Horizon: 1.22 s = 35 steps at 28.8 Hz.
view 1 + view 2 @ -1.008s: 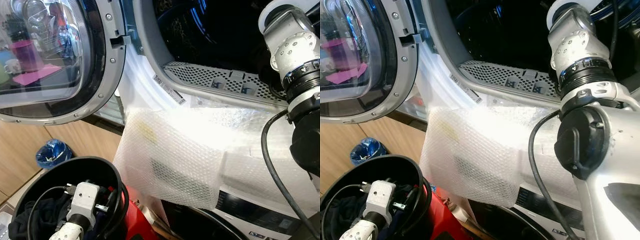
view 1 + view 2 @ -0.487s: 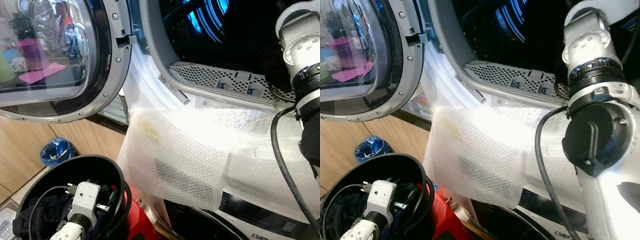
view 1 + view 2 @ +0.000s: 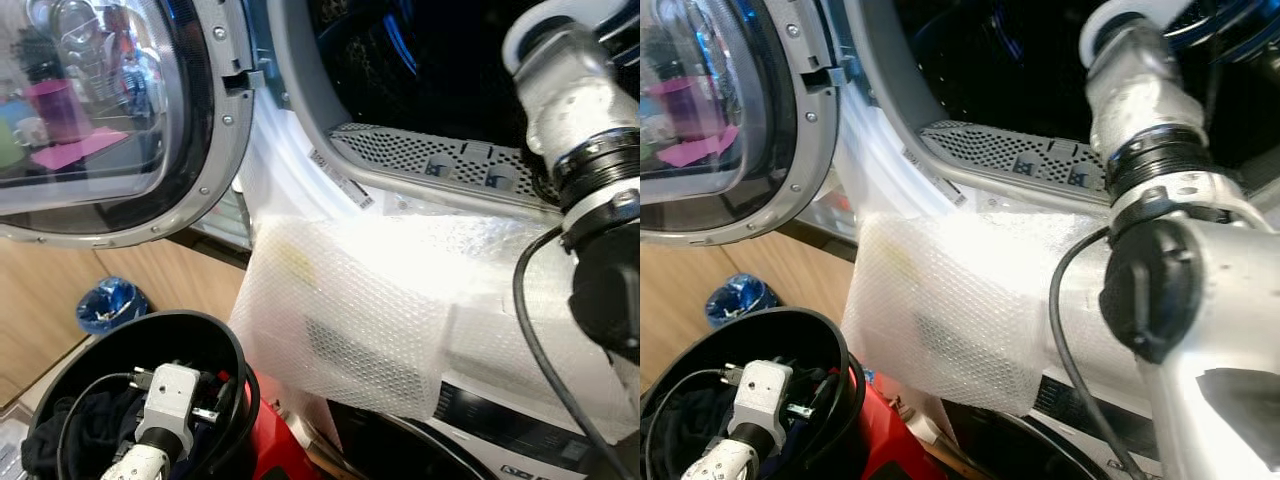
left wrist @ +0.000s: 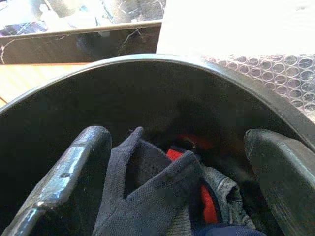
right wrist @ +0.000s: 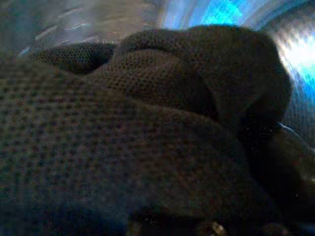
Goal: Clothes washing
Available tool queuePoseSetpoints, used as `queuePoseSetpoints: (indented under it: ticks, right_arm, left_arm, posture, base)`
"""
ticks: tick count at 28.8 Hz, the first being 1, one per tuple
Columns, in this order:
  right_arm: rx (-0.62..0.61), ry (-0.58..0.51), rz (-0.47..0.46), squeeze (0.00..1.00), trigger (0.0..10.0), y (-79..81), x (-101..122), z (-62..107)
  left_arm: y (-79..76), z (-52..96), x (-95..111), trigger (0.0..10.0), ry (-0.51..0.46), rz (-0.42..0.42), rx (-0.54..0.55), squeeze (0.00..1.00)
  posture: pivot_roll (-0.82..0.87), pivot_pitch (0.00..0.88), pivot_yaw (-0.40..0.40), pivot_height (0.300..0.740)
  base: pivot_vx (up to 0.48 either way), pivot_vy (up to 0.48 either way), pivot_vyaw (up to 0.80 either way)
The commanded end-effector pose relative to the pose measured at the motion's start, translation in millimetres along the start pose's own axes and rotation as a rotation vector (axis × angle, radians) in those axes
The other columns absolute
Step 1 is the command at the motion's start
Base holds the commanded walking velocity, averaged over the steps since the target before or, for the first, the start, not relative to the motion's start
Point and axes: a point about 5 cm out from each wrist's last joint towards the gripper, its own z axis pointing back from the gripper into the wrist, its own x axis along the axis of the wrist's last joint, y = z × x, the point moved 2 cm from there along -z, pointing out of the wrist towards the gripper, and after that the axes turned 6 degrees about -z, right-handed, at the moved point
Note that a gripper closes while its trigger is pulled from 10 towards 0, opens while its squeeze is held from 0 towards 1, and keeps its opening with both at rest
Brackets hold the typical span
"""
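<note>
Left tool (image 4: 177, 162) gapes wide inside the black bin's rim (image 4: 147, 61); right tool's state unclear.

You see harsh glare blowing out the clear bubble-wrap sheet (image 3: 380, 300); the silver right arm (image 3: 575, 110) is motion-blurred, and the right wrist view is dim, blue-lit, unfocused.

Drum opening (image 3: 440, 70) wide, dark, unblocked at left and centre; right arm (image 3: 1140, 110) fills its right side. Open door (image 3: 110, 110) stands left of opening, swung clear. Bubble wrap (image 3: 380, 310) drapes front below perforated lip (image 3: 440, 160). Black bucket (image 3: 215, 340) low left; left gripper (image 4: 179, 167) inside, fingers apart, dark clothes (image 4: 147, 196) between. Dark mesh cloth (image 5: 147, 123) crowds right wrist view.
</note>
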Motion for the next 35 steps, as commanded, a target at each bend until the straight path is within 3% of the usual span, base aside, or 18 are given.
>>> queuePoseSetpoints:
  ticks: [1,4,7,8,9,10,11,12,13,14,15,18,24,27,30,35]
  right_arm:
    - [0.08,-0.083,0.178,1.0,10.0,15.0,21,-2.1]
    - [0.105,-0.085,0.245,1.0,10.0,17.9,22,-2.0]
    - [0.302,-0.044,0.258,1.0,10.0,37.2,15,0.0]
    - [0.238,-0.05,0.169,1.0,10.0,30.0,20,-1.6]
    - [0.238,-0.05,0.169,1.0,10.0,30.0,20,-1.6]
    - [0.178,-0.055,0.107,1.0,10.0,23.4,24,-2.6]
    - [-0.073,-0.046,-0.021,1.0,10.0,-8.1,25,-1.9]
    - [-0.328,-0.007,-0.226,1.0,10.0,-43.9,16,5.5]
    - [-0.483,0.031,-0.348,1.0,10.0,-64.9,7,13.2]
    - [-0.567,0.057,-0.422,1.0,10.0,-75.8,1,18.3]
    - [-0.559,0.044,-0.414,1.0,10.0,-78.3,0,19.0]
    - [-0.507,0.025,-0.341,1.0,10.0,-74.5,0,17.2]
    - [-0.471,0.094,-0.362,1.0,10.0,-63.1,-26,17.3]
    - [-0.262,0.058,-0.348,1.0,10.0,-35.9,-19,7.8]
    - [0.008,-0.054,-0.229,1.0,10.0,-1.4,6,0.1]
    - [0.204,-0.119,-0.206,1.0,10.0,20.5,21,-0.3]
  left_arm:
    - [2.7,1.7,2,10.0,-0.006,-0.018,0.006,0.0]
    - [2.0,1.9,2,10.0,-0.006,-0.018,0.005,0.0]
    - [1.0,1.1,3,10.0,-0.009,-0.017,0.004,0.0]
    - [1.3,0.6,4,10.0,-0.011,-0.016,0.006,0.0]
    - [1.3,0.6,4,10.0,-0.011,-0.016,0.006,0.0]
    - [1.7,0.2,5,10.0,-0.012,-0.016,0.007,0.0]
    - [2.2,-0.3,5,10.0,-0.012,-0.013,0.01,0.0]
    - [1.7,-0.5,4,10.0,-0.012,-0.01,0.012,0.0]
    - [1.0,-0.6,4,10.0,-0.011,-0.008,0.013,0.0]
    - [0.5,-0.6,4,10.0,-0.011,-0.007,0.013,0.0]
    - [0.5,-0.8,4,10.0,-0.015,-0.003,0.017,0.0]
    - [0.9,-1.1,5,10.0,-0.019,0.004,0.026,0.0]
    - [-4.5,-0.8,7,10.0,-0.021,-0.004,0.0,0.0]
    - [-4.2,-0.4,7,10.0,-0.022,-0.007,-0.005,0.0]
    - [-3.6,-0.1,8,10.0,-0.025,-0.013,-0.007,0.0]
    - [-4.8,-0.4,9,10.0,-0.03,-0.019,-0.015,0.0]
  posture:
    - [0.04,0.048,0.097,0.74]
    - [0.04,0.044,0.094,0.74]
    - [0.04,0.042,0.095,0.74]
    - [0.04,0.042,0.095,0.74]
    - [0.04,0.042,0.095,0.74]
    - [0.04,0.042,0.095,0.74]
    - [0.05,0.034,0.089,0.74]
    - [0.05,0.032,0.083,0.74]
    - [0.06,0.027,0.078,0.74]
    - [0.06,0.027,0.078,0.74]
    - [0.06,0.025,0.075,0.74]
    - [0.05,0.037,0.083,0.74]
    - [0.05,0.042,0.089,0.74]
    - [0.05,0.041,0.091,0.74]
    - [0.06,0.04,0.09,0.74]
    - [0.06,0.036,0.091,0.74]
  base:
    - [0.0,0.0,0.0]
    - [0.0,0.0,0.0]
    - [0.0,0.0,0.0]
    - [0.0,0.0,0.0]
    - [0.0,0.0,0.0]
    - [0.0,0.0,0.0]
    - [0.0,0.0,0.0]
    - [0.0,0.0,0.0]
    - [0.0,0.0,0.0]
    - [0.0,0.0,0.0]
    - [0.0,0.0,0.0]
    - [0.0,0.0,0.0]
    - [0.0,0.0,0.0]
    - [0.0,0.0,0.0]
    - [0.0,0.0,0.0]
    - [0.0,0.0,0.0]
